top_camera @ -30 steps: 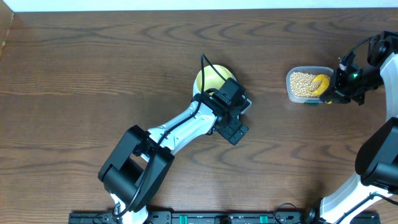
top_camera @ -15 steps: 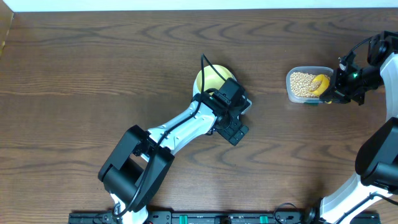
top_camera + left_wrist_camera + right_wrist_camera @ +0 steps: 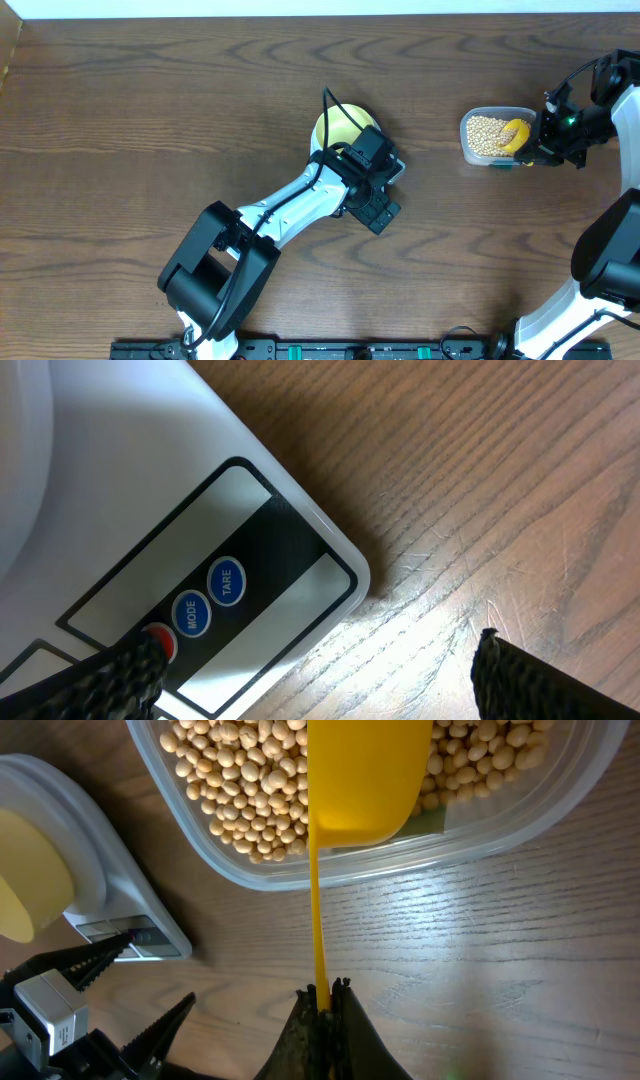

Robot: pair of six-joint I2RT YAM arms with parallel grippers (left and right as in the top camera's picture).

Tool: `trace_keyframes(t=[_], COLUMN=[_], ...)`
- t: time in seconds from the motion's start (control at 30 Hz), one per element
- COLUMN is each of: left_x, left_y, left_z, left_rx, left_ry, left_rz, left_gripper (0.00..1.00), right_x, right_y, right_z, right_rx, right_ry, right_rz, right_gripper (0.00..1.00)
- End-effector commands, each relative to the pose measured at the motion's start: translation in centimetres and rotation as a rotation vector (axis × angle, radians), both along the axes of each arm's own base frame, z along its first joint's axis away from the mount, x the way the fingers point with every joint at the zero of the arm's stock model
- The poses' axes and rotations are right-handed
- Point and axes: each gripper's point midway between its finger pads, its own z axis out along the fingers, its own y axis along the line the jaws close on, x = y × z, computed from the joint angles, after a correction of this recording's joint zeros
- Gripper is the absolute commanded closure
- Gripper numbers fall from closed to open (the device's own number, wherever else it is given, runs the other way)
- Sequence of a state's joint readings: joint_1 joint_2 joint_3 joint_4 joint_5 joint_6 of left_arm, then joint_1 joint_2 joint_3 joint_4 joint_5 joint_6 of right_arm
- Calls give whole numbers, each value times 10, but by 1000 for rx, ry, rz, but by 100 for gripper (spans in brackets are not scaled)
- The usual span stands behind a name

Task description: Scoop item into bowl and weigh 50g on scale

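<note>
The pale yellow bowl sits on the white scale, which is mostly hidden under the bowl and my left arm. My left gripper is open at the scale's front corner. In the left wrist view, the left gripper straddles that corner, and one finger lies over the red button beside the blue MODE and TARE buttons of the scale. My right gripper is shut on the handle of a yellow scoop. The scoop's cup lies in the beans.
The clear plastic container of beans stands at the right, with the scoop in it and my right gripper at its right side. The right wrist view shows the container's rim, the scale and the bowl.
</note>
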State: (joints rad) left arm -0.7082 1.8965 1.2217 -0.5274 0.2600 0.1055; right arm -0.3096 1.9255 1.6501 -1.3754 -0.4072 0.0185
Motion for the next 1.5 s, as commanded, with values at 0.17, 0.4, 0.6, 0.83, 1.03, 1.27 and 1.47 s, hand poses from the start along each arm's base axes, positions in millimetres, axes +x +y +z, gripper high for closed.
trace_keyframes(t=[0.17, 0.4, 0.6, 0.83, 1.03, 1.27, 1.47], left_x=[-14, -14, -14, -15, -17, -8, 6], left_y=[8, 8, 9, 10, 11, 3, 12], left_z=[-31, -31, -33, -36, -28, 25, 77], left_rx=[47, 48, 51, 57, 54, -25, -62], left_ry=[82, 82, 85, 92, 92, -1, -143], left_rz=[1, 1, 1, 1, 8, 8, 86], left_gripper=[0, 0, 0, 0, 0, 0, 0], right_x=[5, 6, 7, 7, 7, 8, 9], right_y=[0, 0, 0, 0, -1, -1, -1], right_z=[2, 2, 2, 2, 2, 2, 2], right_rx=[0, -2, -3, -3, -4, -5, -6], right_ry=[-7, -13, -15, -15, -19, -21, -24], right_rz=[-7, -7, -7, -7, -7, -6, -6], right_gripper=[99, 99, 99, 99, 99, 99, 99])
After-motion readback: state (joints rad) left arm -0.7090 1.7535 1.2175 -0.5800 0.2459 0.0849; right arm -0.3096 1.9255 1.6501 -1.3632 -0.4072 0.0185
